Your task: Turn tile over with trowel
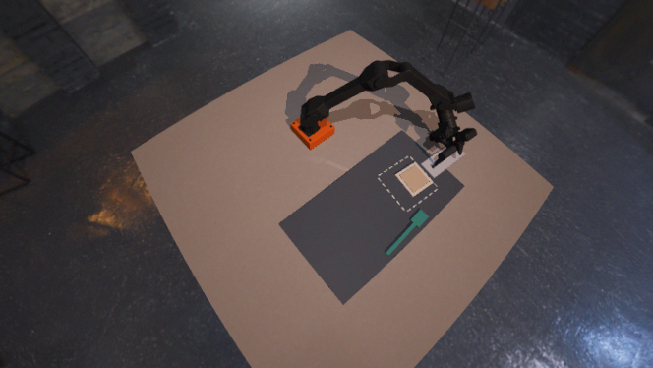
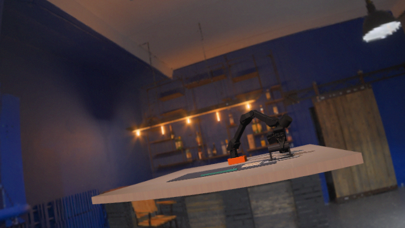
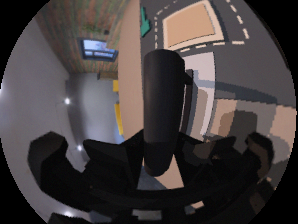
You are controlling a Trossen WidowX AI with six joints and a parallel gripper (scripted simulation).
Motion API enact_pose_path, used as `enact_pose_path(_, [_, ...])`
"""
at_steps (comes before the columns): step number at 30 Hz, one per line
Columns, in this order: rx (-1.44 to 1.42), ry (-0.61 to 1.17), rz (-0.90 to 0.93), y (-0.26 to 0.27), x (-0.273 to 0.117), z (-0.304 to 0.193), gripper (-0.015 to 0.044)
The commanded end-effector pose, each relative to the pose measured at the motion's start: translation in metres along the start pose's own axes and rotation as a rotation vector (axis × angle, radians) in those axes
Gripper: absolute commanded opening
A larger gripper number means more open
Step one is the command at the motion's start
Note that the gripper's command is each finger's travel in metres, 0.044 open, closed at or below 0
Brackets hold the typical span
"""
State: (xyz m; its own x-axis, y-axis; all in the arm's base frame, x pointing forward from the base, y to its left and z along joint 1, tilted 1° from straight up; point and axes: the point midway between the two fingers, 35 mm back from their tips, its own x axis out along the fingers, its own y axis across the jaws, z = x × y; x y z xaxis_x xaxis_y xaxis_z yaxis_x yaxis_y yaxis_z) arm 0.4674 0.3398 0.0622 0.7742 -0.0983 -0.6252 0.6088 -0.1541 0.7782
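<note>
My gripper (image 1: 451, 148) (image 2: 279, 148) (image 3: 157, 129) is shut on the thick dark handle (image 3: 164, 90) of the trowel. The trowel's flat pale grey blade (image 1: 433, 169) (image 3: 206, 66) is low beside the tile, over the mat's far right edge; whether it touches the surface is unclear. The square tile (image 1: 414, 178) (image 3: 191, 26), tan with a cream border on the side facing up, lies within the dashed outline (image 1: 392, 194), toward its right side. The gripper and handle hide part of the blade.
A green long-handled tool (image 1: 403, 237) (image 2: 219, 172) lies on the dark mat (image 1: 339, 221), near its front edge. The arm's orange base (image 1: 313, 135) (image 2: 237, 160) stands on the table (image 1: 221, 172) behind the mat. The table's right edge is beyond the gripper.
</note>
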Motion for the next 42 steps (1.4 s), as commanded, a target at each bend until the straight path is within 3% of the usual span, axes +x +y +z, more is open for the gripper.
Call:
enact_pose_path(1, [0.005, -0.004, 0.005, 0.000, 0.001, 0.004, 0.0000])
enact_pose_path(26, [0.003, -0.005, 0.006, 0.000, 0.001, 0.032, 0.0000])
enact_pose_path(42, [0.005, -0.003, 0.006, 0.026, -0.021, -0.005, 0.0000])
